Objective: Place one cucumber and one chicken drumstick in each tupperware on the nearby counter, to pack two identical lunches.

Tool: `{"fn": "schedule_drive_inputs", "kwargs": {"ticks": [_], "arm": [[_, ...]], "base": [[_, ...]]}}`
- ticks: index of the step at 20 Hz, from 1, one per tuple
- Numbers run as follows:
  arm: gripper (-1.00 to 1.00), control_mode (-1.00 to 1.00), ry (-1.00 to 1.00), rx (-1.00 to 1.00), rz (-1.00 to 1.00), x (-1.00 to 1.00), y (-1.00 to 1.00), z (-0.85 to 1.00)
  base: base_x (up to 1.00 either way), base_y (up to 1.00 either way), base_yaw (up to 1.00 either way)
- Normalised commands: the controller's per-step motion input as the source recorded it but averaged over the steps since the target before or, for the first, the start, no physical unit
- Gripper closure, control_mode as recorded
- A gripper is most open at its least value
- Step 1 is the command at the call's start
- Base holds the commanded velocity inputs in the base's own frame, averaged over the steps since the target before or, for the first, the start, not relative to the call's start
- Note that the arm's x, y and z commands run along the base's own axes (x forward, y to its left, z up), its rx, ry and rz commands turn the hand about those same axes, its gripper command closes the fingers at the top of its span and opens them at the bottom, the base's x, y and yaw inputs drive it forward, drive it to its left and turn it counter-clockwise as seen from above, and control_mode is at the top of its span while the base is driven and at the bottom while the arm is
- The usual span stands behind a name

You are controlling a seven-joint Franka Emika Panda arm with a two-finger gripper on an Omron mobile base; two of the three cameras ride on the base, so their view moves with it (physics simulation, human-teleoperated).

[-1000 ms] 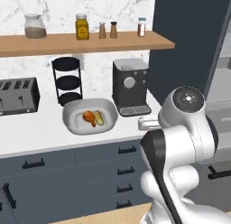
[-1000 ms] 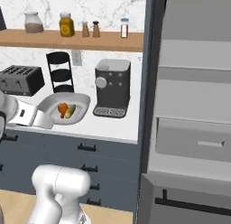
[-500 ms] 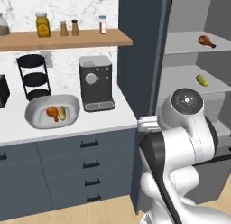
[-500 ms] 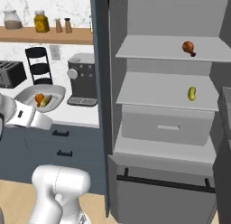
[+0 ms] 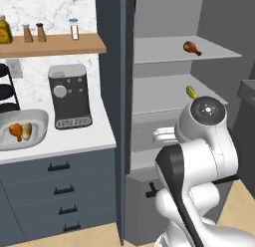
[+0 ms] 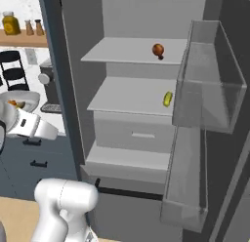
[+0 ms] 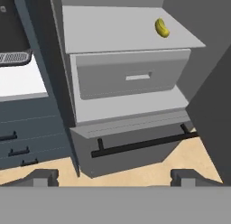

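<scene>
Glossy orange-brown, the chicken drumstick on the upper shelf of the open fridge looks light and stiff, probably a little slick on its rounded meat end, so the fat bulb seems the surest place to pinch, with the thin bone left free. On the middle shelf below it lies a small yellow-green cucumber, near the shelf's right front corner; it appears firm, smooth and inclined to roll, so a hold across its short middle would likely be steadiest. The gripper stands wide open with nothing between its dark tips, and the hand camera looks at the fridge's grey drawer and lower bar handle. From that camera the cucumber sits high and to the right, well apart from the fingertips, and the drumstick is out of view, on the shelf above. Over on the white counter, left of the coffee machine, one tupperware already holds an orange drumstick and a pale cucumber side by side. Judging by that, one lunch is packed and the fridge pair is for the second container.
</scene>
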Motion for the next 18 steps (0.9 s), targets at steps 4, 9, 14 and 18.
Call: {"fn": "schedule_drive_inputs", "kwargs": {"ticks": [4, 9, 14, 18], "arm": [[-1.00, 1.00, 0.00, 0.00, 0.00, 0.00, 0.00, 0.00], [-1.00, 1.00, 0.00, 0.00, 0.00, 0.00, 0.00, 0.00], [-1.00, 1.00, 0.00, 0.00, 0.00, 0.00, 0.00, 0.00], [-1.00, 1.00, 0.00, 0.00, 0.00, 0.00, 0.00, 0.00]], "base": [[0.12, -0.52, -0.04], [0.18, -0.50, -0.06], [0.27, -0.45, -0.07], [0.46, -0.24, -0.06]]}}
